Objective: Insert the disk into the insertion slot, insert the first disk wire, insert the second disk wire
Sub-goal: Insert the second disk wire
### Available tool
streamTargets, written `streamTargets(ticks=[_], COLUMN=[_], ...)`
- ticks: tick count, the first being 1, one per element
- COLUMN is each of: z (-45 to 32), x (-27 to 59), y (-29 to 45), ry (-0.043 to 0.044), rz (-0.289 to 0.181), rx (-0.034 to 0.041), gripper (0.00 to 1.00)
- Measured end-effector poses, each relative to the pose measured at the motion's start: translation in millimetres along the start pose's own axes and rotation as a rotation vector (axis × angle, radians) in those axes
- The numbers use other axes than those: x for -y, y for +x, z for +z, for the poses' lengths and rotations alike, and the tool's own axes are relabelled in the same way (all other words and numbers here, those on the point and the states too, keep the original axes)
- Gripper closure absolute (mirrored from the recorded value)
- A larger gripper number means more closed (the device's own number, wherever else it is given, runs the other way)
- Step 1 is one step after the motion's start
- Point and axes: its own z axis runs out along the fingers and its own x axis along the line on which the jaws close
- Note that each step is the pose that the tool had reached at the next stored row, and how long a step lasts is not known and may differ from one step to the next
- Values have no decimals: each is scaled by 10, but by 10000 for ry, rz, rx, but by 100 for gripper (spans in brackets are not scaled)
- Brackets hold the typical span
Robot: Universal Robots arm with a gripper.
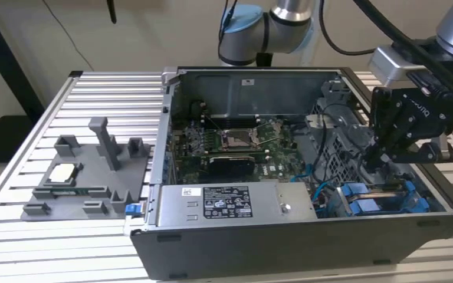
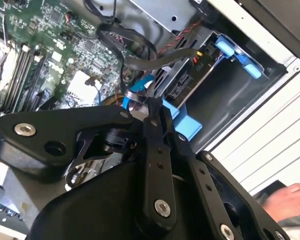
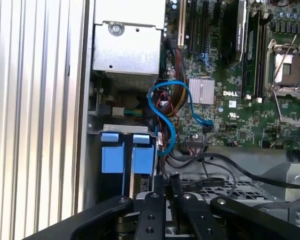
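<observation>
Pincer [image 1: 380, 158]: black linkage head, lowered into the open case at the exterior view's right, just above the blue carrier; also seen in the second wrist view [image 2: 140, 102] and first wrist view [image 3: 162, 187]; nearly closed.
Disk [image 1: 376, 197]: lying in its blue frame inside the case, near corner at the exterior view's right; blue tabs visible in the first wrist view [image 3: 127, 152]; connector edge and blue frame visible in the second wrist view [image 2: 190, 82].
Slot [image 2: 235, 97]: grey bay in the case corner, holding the disk.
Blue cable [image 3: 165, 115]: looped beside the blue tabs, running toward the circuit board.
Case [image 1: 289, 247]: dark grey, side open, on the worktop [image 1: 22, 159] of ribbed metal.
Power box [image 1: 235, 203]: silver, labelled, along the near edge of the case, left of the disk.
Tray [image 1: 85, 177]: grey, with upright posts, on the worktop left of the case.
Hand [image 2: 290, 197]: a person's, beyond the edge of the worktop outside the case.
</observation>
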Motion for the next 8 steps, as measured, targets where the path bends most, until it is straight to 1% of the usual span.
streamTargets(ticks=[5,8], z=[26,39], x=[1,4], y=[64,96], ry=[129,229], rz=[-86,-129], rx=[-17,-24], gripper=[84,84])
